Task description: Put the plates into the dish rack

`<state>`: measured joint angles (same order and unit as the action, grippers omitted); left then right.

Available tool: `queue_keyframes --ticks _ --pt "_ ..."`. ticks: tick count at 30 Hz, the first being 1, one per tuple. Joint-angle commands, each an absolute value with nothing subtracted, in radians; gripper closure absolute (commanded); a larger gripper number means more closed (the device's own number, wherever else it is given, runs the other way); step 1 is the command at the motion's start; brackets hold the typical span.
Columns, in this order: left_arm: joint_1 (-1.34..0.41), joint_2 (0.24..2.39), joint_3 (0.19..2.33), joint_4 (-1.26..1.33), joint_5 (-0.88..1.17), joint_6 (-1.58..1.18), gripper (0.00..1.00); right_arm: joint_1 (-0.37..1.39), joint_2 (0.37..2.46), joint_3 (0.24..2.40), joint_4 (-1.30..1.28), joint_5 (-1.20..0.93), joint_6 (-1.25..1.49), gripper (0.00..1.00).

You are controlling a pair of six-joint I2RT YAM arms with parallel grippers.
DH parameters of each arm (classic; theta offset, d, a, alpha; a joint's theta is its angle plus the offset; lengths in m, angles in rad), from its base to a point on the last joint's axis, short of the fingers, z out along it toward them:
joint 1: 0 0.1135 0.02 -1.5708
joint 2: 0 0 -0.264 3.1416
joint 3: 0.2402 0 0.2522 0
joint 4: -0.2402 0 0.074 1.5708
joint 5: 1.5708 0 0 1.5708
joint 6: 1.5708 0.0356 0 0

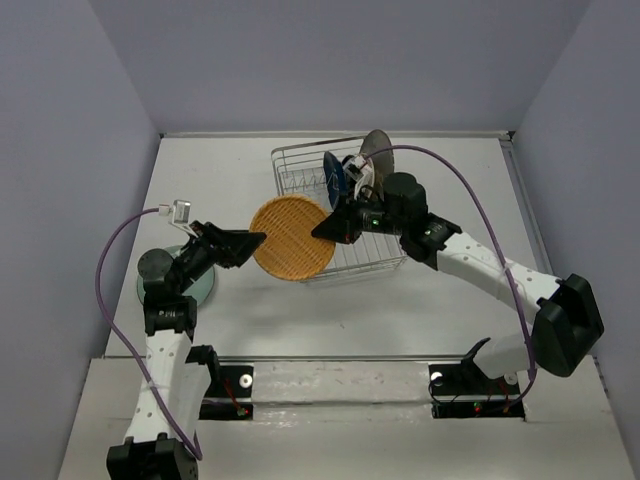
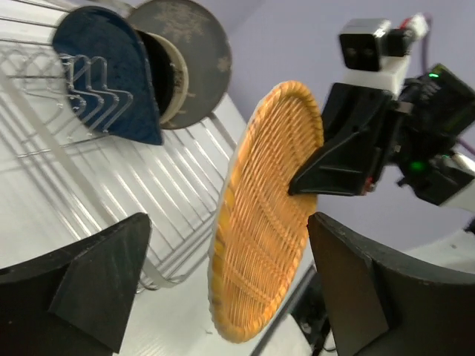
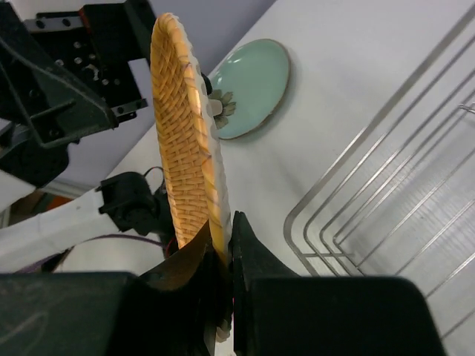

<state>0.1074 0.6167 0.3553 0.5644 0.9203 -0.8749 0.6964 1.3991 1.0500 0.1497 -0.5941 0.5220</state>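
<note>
My right hand [image 1: 323,229] clamps the orange plate [image 1: 291,238] tilted, not yet upright for the rack [image 2: 178,178] slots; my left hand [image 1: 255,240] is spread apart alongside.

Top external: fixed high above and behind the near edge, tilted down and forward, far enough to take in the whole bench up to the far edge. Left wrist: close and low near the bench's middle, aimed rightward and toward the far right corner, across the orange plate [image 2: 263,215] at the dish rack [image 2: 111,174] and the right gripper [image 2: 300,184]. Right wrist: closer yet, aimed back toward the left edge, past that plate edge-on to the pale teal plate [image 3: 252,85]. Shared by all three: orange plate and rack wires.
</note>
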Motion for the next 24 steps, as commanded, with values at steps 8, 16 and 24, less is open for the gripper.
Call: queue_keyframes --ticks 8,16,24 --pt "0.095 0.555 0.569 0.049 0.505 -0.436 0.01 0.701 1.472 1.353 -0.114 0.311 0.376 0.93" --pt "0.095 0.563 0.558 0.037 0.512 -0.430 0.01 0.744 1.678 1.560 -0.127 0.572 0.298 0.93" --pt "0.095 0.558 0.548 0.037 0.519 -0.436 0.01 0.813 1.835 1.689 -0.167 0.773 0.204 0.93"
